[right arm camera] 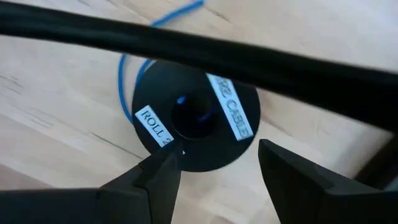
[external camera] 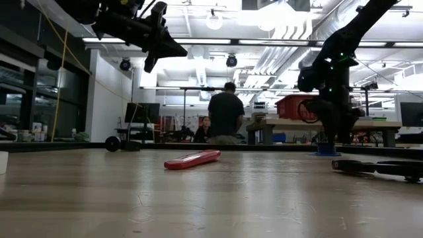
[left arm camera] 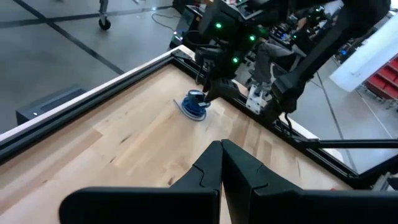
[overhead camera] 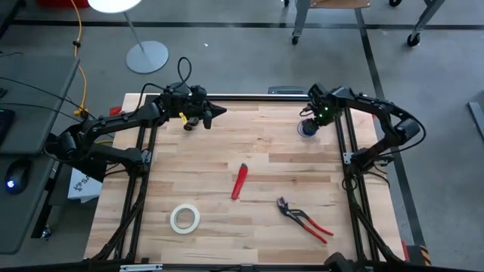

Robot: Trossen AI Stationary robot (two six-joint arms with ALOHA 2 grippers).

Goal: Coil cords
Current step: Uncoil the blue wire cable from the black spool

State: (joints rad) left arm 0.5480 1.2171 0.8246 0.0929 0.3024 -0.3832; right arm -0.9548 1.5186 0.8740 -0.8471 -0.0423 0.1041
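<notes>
The right gripper (right arm camera: pixel 214 171) hangs directly over the small black spool (right arm camera: pixel 196 118) near the far right side of the counter (overhead camera: pixel 265 174), its fingers spread apart with the spool's near rim showing between them, nothing pinched; the spool lies flat, white labels on its top face, and the thin blue wire (right arm camera: pixel 127 81) curves around its edge, one free end poking out past a black cable that crosses the right wrist view; from the high view the spool (overhead camera: pixel 308 129) sits just below that gripper (overhead camera: pixel 318 115); the left gripper (overhead camera: pixel 215 112) hovers over the far left of the counter, fingers pressed together and empty; a red tool (overhead camera: pixel 240 181), a white tape roll (overhead camera: pixel 184 218) and red-handled pliers (overhead camera: pixel 304 220) lie nearer, well apart from the spool; a person (external camera: pixel 225 114) stands in the room beyond.
</notes>
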